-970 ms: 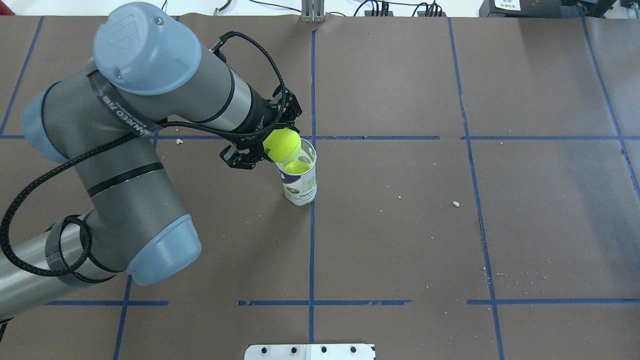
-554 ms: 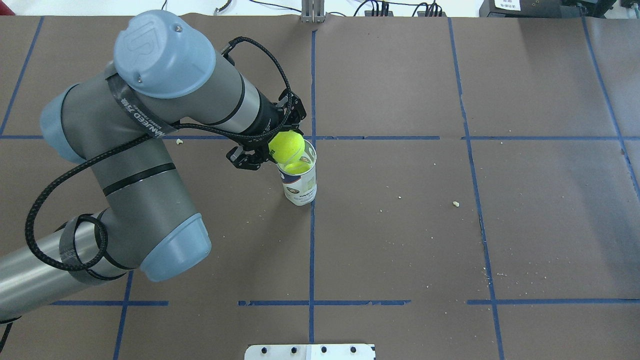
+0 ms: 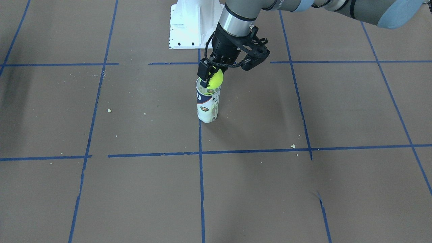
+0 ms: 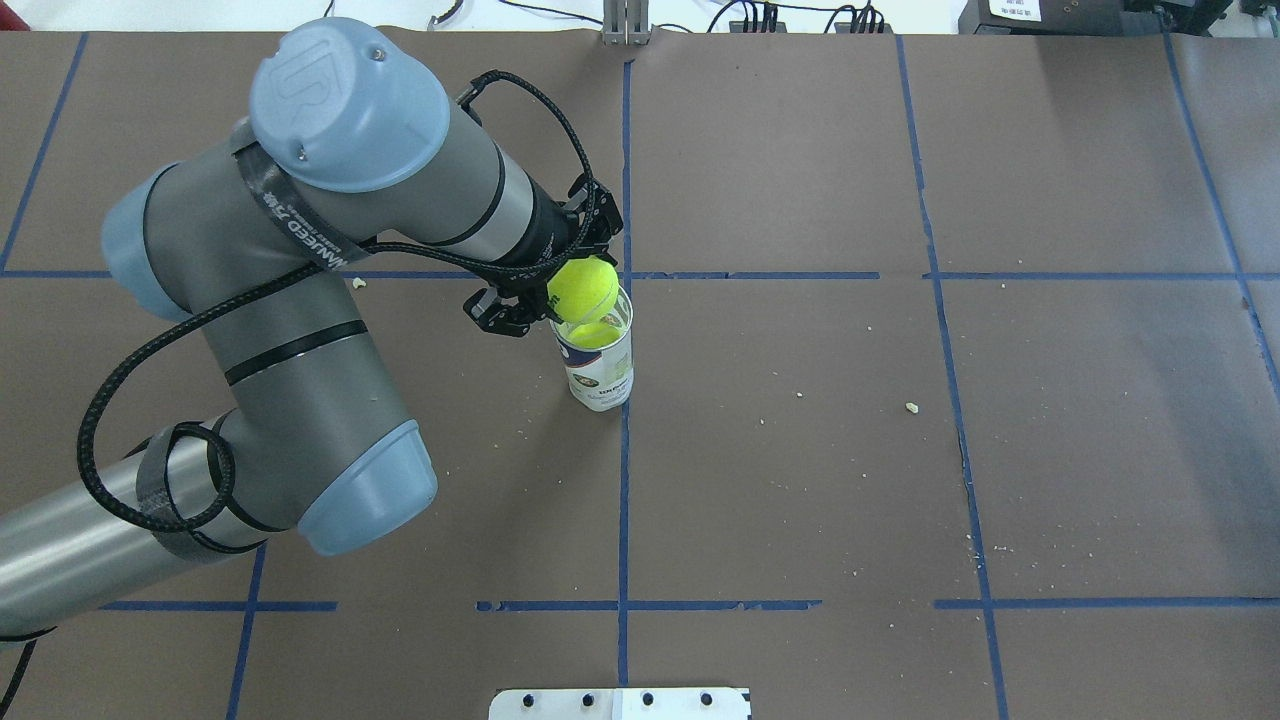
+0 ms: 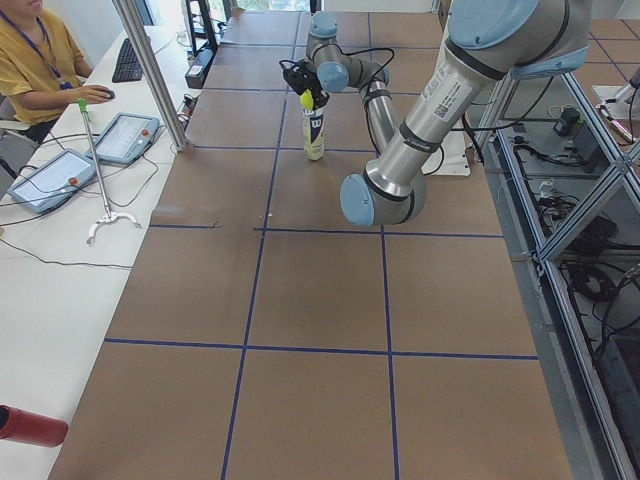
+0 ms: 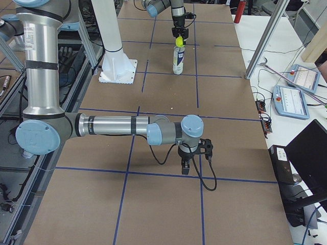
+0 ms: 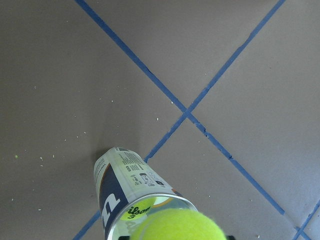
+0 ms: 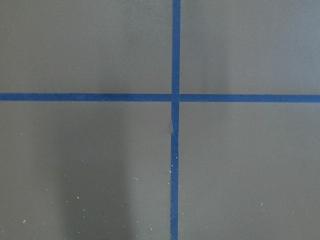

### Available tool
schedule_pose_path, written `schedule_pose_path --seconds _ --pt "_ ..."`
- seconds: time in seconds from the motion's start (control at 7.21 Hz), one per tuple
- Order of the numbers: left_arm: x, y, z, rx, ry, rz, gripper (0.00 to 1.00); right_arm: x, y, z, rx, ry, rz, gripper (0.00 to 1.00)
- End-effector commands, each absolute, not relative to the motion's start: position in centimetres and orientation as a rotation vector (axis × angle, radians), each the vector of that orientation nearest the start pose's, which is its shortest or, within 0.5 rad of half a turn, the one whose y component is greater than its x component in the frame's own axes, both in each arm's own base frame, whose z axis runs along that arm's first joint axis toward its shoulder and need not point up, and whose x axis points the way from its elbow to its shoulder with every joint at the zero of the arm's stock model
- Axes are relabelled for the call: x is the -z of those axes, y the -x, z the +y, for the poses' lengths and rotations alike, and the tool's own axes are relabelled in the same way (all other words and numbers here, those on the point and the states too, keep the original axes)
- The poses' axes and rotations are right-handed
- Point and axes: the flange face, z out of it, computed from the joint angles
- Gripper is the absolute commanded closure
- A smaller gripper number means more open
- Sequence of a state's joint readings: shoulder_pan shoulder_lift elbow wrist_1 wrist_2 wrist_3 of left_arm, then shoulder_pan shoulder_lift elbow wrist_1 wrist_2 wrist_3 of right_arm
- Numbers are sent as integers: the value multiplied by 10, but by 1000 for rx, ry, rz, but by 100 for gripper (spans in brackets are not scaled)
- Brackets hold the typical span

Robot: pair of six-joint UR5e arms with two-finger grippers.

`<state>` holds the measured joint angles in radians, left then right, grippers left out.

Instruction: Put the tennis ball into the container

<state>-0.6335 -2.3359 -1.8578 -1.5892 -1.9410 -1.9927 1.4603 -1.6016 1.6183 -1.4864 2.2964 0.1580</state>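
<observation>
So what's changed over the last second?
The left gripper has carried the tennis ball slightly rightward in the overhead view, further over the container's mouth. It stays shut on the ball, not yet released. The container has not moved.

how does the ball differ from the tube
The ball is round, fuzzy and yellow-green; the tube is a tall clear cylinder with a white-navy label. The ball hangs in the left gripper; the tube stands upright on the table. Both look similarly wide.
</observation>
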Motion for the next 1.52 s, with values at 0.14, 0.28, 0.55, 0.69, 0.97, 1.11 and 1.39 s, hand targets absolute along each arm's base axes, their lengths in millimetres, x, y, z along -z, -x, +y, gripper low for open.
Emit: schedule_pose_path --seconds 0.14,0.28,0.55,0.69,0.97,1.11,1.39 --pt "-85 -439 -443 745 225 1116 0 -645 -13 -490 -9 1 -731 0" --pt "-84 -437 -442 744 223 1121 0 -645 -13 -490 -9 1 -731 0" --pt "-119 -418 -440 626 139 1090 0 -645 -13 -490 -9 1 -731 0" --pt "-144 -364 -454 545 18 1086 0 -645 -13 -490 -9 1 -731 0" --pt "-247 -255 -497 331 -39 994 0 -645 -13 -490 -9 1 -731 0" --pt "-314 -216 -500 230 -86 909 0 -645 -13 -490 -9 1 -731 0" --pt "-441 -85 -494 64 -139 838 0 -645 -13 -490 -9 1 -731 0"
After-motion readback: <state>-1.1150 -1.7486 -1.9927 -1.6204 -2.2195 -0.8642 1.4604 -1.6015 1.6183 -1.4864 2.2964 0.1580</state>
